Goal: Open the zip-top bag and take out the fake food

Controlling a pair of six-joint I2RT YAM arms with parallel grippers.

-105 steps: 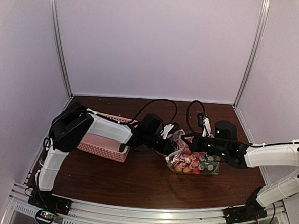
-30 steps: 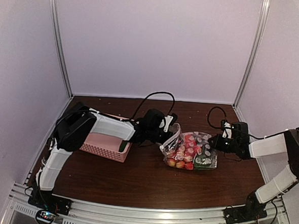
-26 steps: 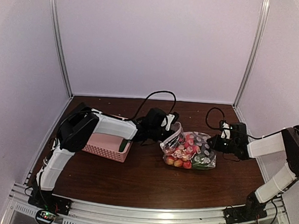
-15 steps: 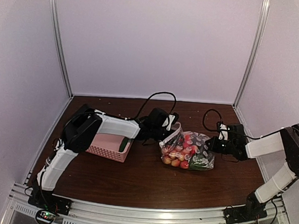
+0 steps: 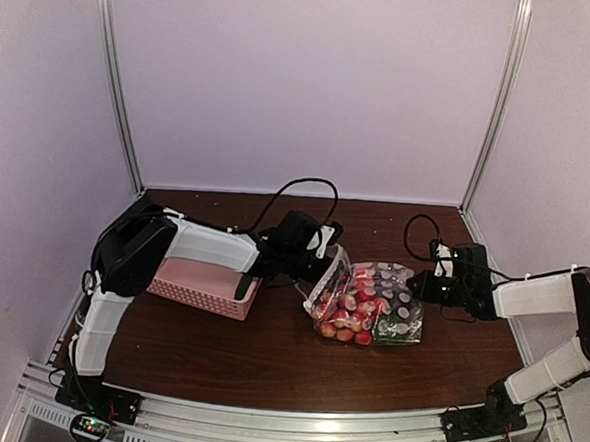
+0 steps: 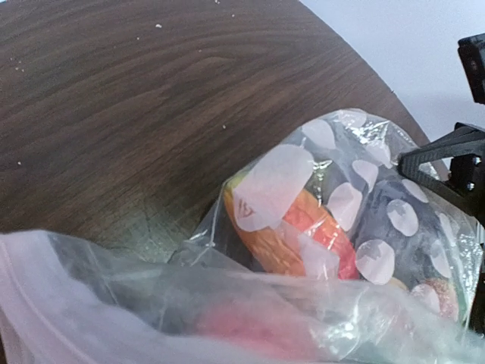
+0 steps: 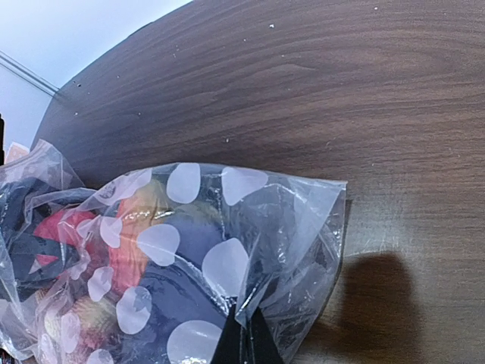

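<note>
The zip-top bag (image 5: 391, 287), clear with white dots, lies mid-table, full of fake food (image 5: 350, 310). My left gripper (image 5: 320, 251) grips the bag's zip edge and holds that end lifted; in the left wrist view the crinkled bag (image 6: 151, 296) covers the fingers, and an orange carrot (image 6: 292, 231) shows through the plastic. My right gripper (image 5: 418, 286) is shut on the opposite, bottom corner; in the right wrist view its black tips (image 7: 244, 343) pinch a fold of the bag (image 7: 299, 220), with a dark eggplant (image 7: 186, 235) and a red piece (image 7: 57, 227) inside.
A pink perforated basket (image 5: 196, 280) stands left of the bag under the left arm, with a green item (image 5: 243, 286) at its right end. Black cables loop behind both wrists. Enclosure walls and posts close the back and sides.
The right arm, over the bag 3.5 s ago, has drawn back to the bag's right corner. In the last second the left gripper pulled the zip end slightly left and the bag shifted with it.
</note>
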